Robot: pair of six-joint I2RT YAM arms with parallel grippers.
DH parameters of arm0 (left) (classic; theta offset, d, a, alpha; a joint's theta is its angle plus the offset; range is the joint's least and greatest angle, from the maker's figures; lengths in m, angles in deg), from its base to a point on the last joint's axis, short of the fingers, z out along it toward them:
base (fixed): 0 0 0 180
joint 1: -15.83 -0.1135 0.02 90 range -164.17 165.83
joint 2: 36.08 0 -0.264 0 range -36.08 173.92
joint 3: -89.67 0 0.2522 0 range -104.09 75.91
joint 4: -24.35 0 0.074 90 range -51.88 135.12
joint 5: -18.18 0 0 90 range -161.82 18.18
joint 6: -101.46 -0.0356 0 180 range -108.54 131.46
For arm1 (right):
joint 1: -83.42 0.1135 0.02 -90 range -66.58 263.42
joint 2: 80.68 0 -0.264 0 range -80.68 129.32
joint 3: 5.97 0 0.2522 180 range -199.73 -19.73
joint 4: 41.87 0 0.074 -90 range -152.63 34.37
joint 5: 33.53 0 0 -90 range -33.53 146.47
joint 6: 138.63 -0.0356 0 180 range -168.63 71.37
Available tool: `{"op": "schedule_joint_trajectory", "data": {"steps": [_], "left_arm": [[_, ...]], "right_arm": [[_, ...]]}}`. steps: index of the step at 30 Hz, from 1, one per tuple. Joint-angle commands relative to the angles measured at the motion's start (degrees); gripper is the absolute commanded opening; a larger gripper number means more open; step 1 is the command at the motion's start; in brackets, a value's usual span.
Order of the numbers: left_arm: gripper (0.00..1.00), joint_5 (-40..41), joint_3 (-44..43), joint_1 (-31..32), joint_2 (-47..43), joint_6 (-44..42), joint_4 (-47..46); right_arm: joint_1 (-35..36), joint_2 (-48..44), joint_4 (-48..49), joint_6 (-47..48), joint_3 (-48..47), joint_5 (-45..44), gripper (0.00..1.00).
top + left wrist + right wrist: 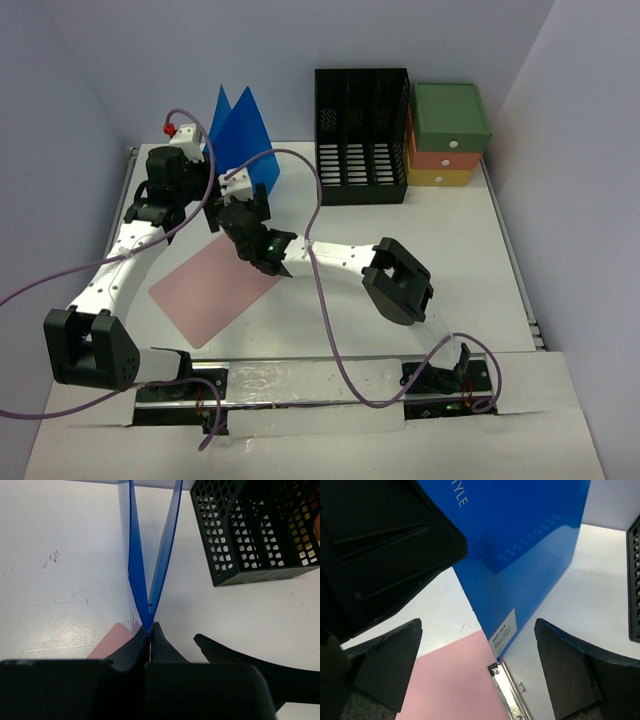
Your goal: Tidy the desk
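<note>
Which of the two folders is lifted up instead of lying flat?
The blue folder, held upright by the shut left gripper; the pink folder lies flat on the desk.

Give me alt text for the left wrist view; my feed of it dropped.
The left gripper is shut on a corner of a blue folder, whose two covers spread away in a narrow V over the white desk. A black mesh file rack stands at upper right, and a pink sheet peeks out at lower left.
</note>
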Motion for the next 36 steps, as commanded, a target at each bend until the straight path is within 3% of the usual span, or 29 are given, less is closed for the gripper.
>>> {"op": "schedule_joint_trajectory", "data": {"steps": [1,8,20,23,28,36], "left_arm": [[0.0,-2.94,-3.13,-0.07,-2.57,3.11,1.24],[0.0,-4.62,-3.6,-0.07,-3.4,5.12,1.72],[0.0,-7.79,-4.17,-0.16,-5.33,7.77,4.39],[0.0,-6.82,-4.82,-0.82,-4.22,7.55,3.79],[0.0,-7.0,-6.5,-1.83,-1.49,7.77,2.77],[0.0,-8.86,-7.01,-1.83,-1.78,9.26,2.34]], "right_arm": [[-2.04,2.64,0.78,0.54,-4.91,-4.36,1.0],[-4.31,8.47,-2.25,2.03,-13.36,-4.48,1.0],[-8.39,8.01,-1.77,0.74,-10.82,-6.71,0.95],[-8.48,5.17,-0.08,-0.65,-5.84,-8.17,0.95],[-8.3,-4.28,12.68,-0.41,10.26,-4.73,0.96],[-8.39,-5.22,16.94,4.67,12.95,-5.44,0.98]]}}
